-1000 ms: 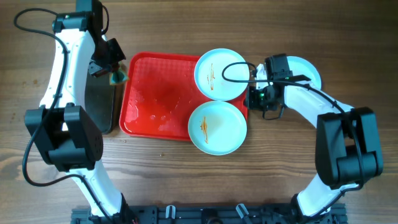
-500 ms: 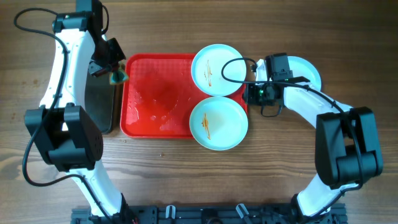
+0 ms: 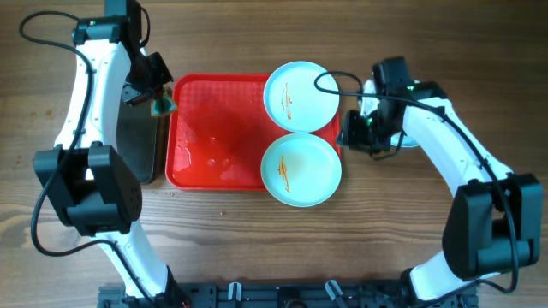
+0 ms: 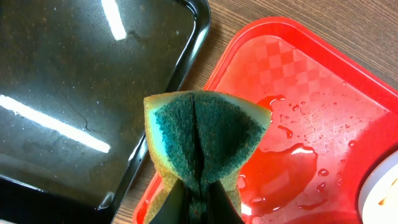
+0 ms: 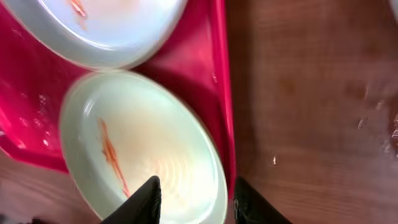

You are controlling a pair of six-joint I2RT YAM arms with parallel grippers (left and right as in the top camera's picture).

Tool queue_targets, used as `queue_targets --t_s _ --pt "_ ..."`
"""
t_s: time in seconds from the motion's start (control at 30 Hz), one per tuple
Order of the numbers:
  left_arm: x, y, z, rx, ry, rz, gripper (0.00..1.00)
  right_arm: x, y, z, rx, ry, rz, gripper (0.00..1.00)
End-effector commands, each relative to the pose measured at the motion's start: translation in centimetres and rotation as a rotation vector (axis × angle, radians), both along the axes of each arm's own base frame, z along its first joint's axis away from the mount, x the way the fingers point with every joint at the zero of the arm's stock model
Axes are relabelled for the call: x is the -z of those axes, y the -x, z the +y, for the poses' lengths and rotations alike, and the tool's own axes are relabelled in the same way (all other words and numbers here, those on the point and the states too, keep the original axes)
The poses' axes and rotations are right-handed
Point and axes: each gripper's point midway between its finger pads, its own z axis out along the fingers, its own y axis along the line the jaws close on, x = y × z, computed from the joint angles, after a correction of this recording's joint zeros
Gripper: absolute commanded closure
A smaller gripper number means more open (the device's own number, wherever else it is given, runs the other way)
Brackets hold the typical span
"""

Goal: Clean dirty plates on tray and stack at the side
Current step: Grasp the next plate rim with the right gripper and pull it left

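black tray (image 3: 137, 150): far left, wet and shiny, nothing on it that I can see
left gripper (image 4: 196, 200): pinched on a sponge, hanging over the gap between the black tray and the red one
sponge (image 4: 202, 134): yellow with green scrub face, folded in the jaws, not touching any plate
tray (image 3: 214, 128): red, mid-table, water pooled on its left half
far plate (image 3: 300, 96): on the tray's right end, orange streaks, overhangs the top rim
near plate (image 3: 300, 171): just below the far one, almost touching it, one orange streak, hangs over the tray's front-right corner
right gripper (image 5: 196, 202): fingers spread, empty, low over the near plate's right rim and the tray edge
third plate (image 3: 411, 139): off the tray on the right, mostly hidden under the right arm, can't tell if clean
step: looks like the right arm is lining up to pick up a dirty plate; both on the tray are unwiped
next move: probably close on the near plate's rim, hold it steady, and bring the sponge across from the far left
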Motion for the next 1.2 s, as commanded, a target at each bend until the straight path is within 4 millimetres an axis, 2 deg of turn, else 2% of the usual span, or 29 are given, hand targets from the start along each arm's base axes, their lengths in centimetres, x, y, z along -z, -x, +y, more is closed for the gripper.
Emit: queue_targets --t_s 0.0,0.17,0.33,0.4,0.67,0.77,0.9,0.97,1.03,1.17 --pt "-1.9 -0.3 -0.2 0.015 0.004 -0.051 0.96 2.4 3.8 0.6 0.015 0.018 0.129 0.62" --pt "-1.9 -0.3 -0.2 0.015 0.004 -0.051 0.96 4.6 6.4 0.6 0.011 0.049 0.191 0.73" --pt "-1.9 -0.3 -0.2 0.015 0.004 -0.051 0.96 4.9 6.6 0.8 0.021 0.050 0.196 0.92" --pt "-1.9 -0.3 -0.2 0.015 0.004 -0.051 0.96 4.9 6.6 0.8 0.022 0.049 0.196 0.96" --pt "-1.9 -0.3 -0.2 0.015 0.004 -0.052 0.96 3.8 6.7 2.6 0.004 -0.044 0.206 0.96" --pt "-1.9 -0.3 -0.2 0.015 0.004 -0.051 0.96 2.5 6.0 4.2 -0.030 -0.057 0.148 0.96" --pt "-1.9 -0.3 -0.2 0.015 0.004 -0.051 0.96 0.4 3.9 7.4 -0.063 -0.083 0.033 0.96" --pt "-1.9 -0.3 -0.2 0.015 0.004 -0.051 0.96 -0.8 2.1 10.4 -0.057 -0.101 -0.072 0.96" --pt "-1.9 -0.3 -0.2 0.015 0.004 -0.050 0.96 -1.1 0.8 12.1 -0.018 -0.085 -0.155 0.96" --pt "-1.9 -0.3 -0.2 0.015 0.004 -0.050 0.96 -1.1 -0.9 14.1 0.046 -0.031 -0.283 0.96"
